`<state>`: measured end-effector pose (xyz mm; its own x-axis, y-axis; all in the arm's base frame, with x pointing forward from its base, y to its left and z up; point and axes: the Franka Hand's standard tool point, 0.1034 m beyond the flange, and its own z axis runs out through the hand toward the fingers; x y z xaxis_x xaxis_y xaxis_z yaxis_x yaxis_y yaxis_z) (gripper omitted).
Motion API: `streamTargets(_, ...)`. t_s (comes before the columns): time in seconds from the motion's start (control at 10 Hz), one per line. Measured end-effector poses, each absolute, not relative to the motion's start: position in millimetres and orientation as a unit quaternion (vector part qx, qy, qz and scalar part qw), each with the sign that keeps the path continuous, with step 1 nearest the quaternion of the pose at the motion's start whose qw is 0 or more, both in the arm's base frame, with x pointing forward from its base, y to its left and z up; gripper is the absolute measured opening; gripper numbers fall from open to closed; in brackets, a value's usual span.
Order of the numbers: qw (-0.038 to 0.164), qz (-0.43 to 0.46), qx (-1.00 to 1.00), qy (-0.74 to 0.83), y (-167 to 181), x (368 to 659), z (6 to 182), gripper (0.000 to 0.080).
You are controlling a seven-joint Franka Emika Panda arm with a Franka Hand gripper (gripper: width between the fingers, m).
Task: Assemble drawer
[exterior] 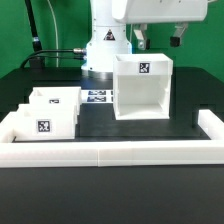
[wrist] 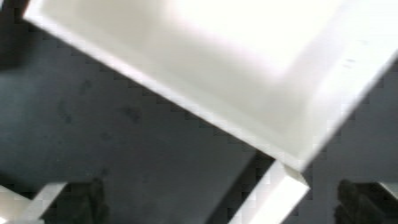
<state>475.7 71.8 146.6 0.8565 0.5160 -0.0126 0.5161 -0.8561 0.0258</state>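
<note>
The drawer's large white boxy casing (exterior: 143, 88) stands upright right of the table's centre, with a tag on its upper front. Two smaller white trays (exterior: 50, 112) with tags sit together at the exterior view's left. My gripper (exterior: 157, 40) hangs just above the casing's top, open and empty. In the wrist view the casing (wrist: 196, 50) fills the upper right of the frame, blurred. A separate white rail runs down between my dark fingers (wrist: 68, 200), nearer one finger. The gripper (wrist: 217, 205) touches nothing that I can see.
The marker board (exterior: 98, 97) lies flat between the trays and the casing, before the robot base (exterior: 105, 50). A long low white rail (exterior: 110, 152) edges the black table (exterior: 120, 130) along the front and both sides.
</note>
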Motion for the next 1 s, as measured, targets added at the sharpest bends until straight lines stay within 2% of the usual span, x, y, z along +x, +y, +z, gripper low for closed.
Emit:
streamTargets(0.5,0.013,-0.002,0.964,0.264,69,475,141.8,0.065)
streamTargets(0.8,0.016,0.006,0.991,0.13,75,445,135.5,0.065)
streamTargets(1.0,0.011,0.002,0.997,0.082,83,431,125.0,0.065)
